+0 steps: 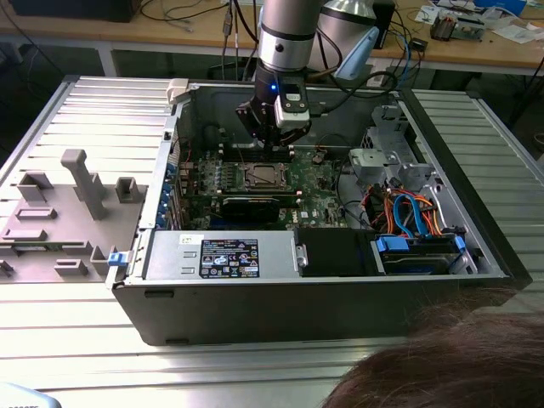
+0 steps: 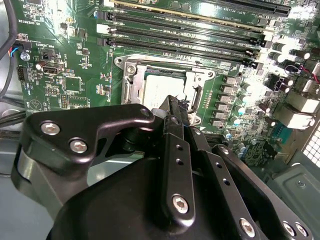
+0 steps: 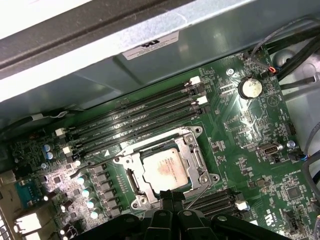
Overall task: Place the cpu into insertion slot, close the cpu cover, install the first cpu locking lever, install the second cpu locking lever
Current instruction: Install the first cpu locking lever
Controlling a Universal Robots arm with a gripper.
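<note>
The cpu (image 3: 166, 169), a square chip with a dull silvery top, is sitting in the insertion slot (image 3: 134, 177) on the green motherboard (image 3: 240, 130). The cpu cover (image 3: 194, 156) is lying flat around it. The gripper (image 3: 168, 196) is hanging at the chip's edge, its tips pressing together on nothing visible. In the second wrist view its black body is hiding part of the chip. The open computer case (image 1: 255, 297) is holding the board.
</note>
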